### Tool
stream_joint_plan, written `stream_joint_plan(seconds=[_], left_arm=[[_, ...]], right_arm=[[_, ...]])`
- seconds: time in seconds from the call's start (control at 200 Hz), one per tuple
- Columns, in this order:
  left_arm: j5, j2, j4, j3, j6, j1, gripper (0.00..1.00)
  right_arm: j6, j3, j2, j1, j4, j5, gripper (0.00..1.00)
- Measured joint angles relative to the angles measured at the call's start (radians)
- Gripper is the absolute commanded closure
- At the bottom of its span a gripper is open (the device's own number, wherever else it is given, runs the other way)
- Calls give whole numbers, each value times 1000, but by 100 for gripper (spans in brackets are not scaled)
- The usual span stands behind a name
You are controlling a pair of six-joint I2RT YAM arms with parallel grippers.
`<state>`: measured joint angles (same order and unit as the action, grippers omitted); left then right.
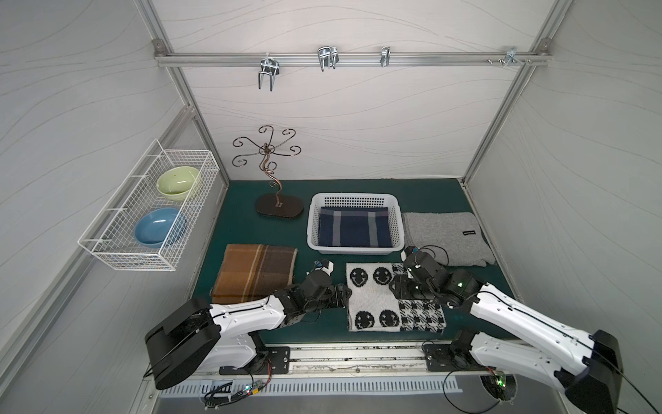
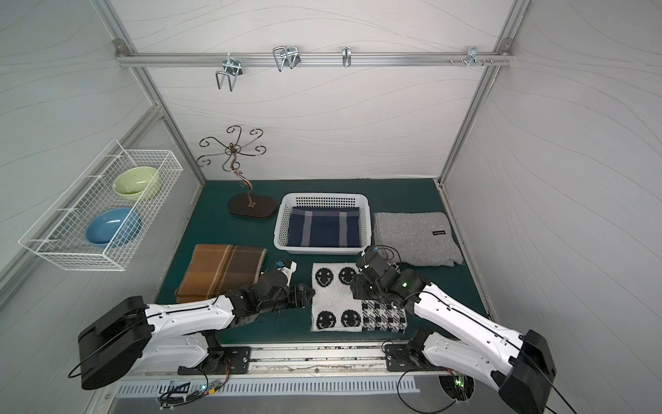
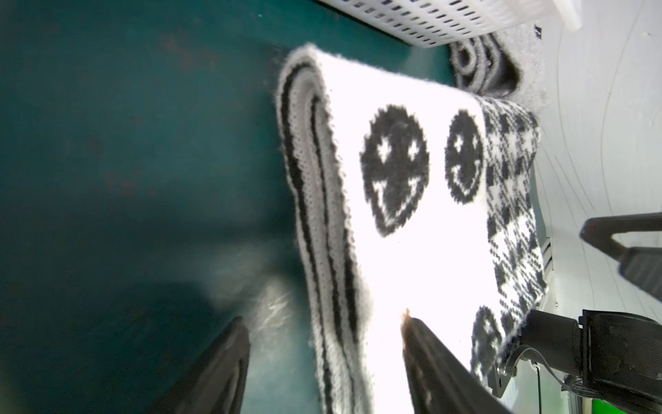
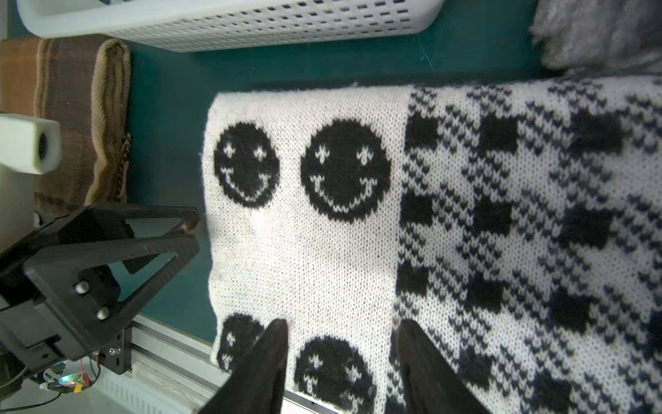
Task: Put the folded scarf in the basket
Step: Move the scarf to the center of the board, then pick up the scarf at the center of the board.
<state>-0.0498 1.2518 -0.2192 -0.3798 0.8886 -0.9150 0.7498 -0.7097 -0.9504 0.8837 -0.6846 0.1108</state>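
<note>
Green mat (image 1: 430,193) — basket (image 1: 353,196), metal stand (image 1: 279,207) — brown scarf (image 1: 254,270), grey scarf (image 1: 444,233), smiley scarf (image 1: 372,297).

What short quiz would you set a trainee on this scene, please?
1. True or false: the basket already holds a navy plaid scarf.
2. At the smiley-face scarf, the left hand and the right hand are: A) open, B) shut on the scarf, C) inside the basket.
3. How many folded scarves lie on the green mat outside the basket?

Key: 1 true; 2 A; 3 three.
</note>
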Motion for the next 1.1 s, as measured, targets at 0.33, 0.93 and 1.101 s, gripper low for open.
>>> stream_joint_plan(seconds=[0.33, 0.93, 1.101], left_arm=[[12, 152, -101, -34, 33, -43, 28], [-43, 378, -428, -40, 118, -65, 92], [-108, 254, -401, 79, 103, 41, 92]], right_arm=[[-11, 10, 34, -1, -7, -7, 47], [-65, 10, 66, -33, -42, -21, 45], [-105, 47, 63, -102, 8, -95, 44]])
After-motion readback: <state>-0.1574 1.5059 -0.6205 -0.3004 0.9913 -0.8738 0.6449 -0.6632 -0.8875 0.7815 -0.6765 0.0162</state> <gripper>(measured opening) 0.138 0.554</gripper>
